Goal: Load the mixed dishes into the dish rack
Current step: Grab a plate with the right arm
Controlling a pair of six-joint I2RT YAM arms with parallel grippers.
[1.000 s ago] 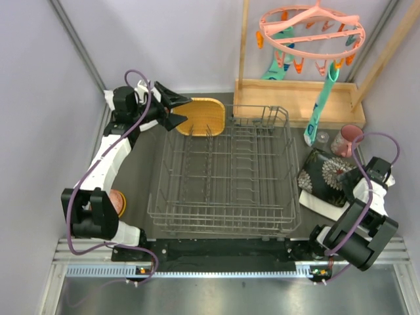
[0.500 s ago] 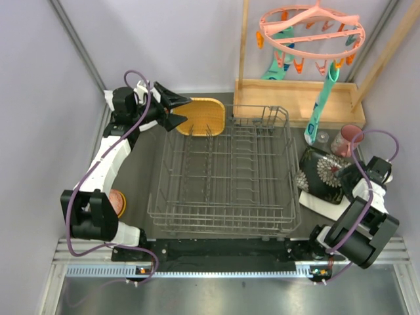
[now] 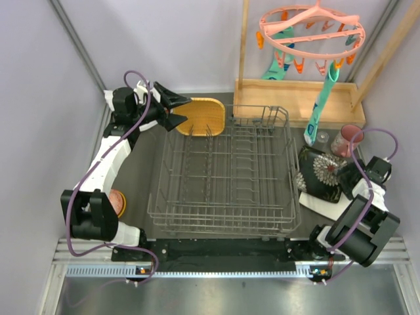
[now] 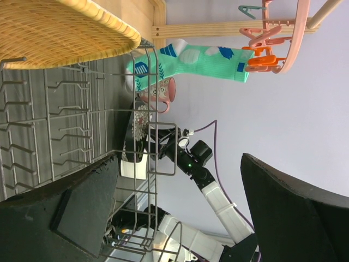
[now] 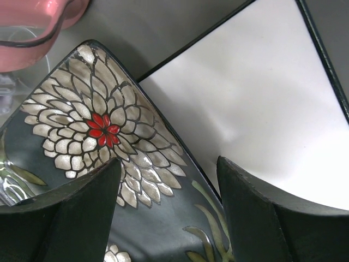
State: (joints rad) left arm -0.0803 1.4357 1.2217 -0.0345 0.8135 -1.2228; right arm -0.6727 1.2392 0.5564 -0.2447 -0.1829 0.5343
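The grey wire dish rack (image 3: 226, 174), with rows of upright prongs, lies between the two grippers. The left gripper (image 3: 186, 109) gapes wide, with the yellow wooden rounded-square plate (image 3: 203, 117) just past its fingertips. The right gripper (image 5: 168, 161) stands parted astride the glossy black floral square plate (image 5: 98, 125), which overlaps the smooth pale plate (image 5: 251, 109). The pink cup (image 5: 32, 22) sits beyond.

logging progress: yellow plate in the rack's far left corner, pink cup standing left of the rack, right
Not quite: the pink cup stands to the right of the dish rack, near the black floral plate, as the top external view shows. The rest holds: the yellow plate sits in the rack's far left corner.
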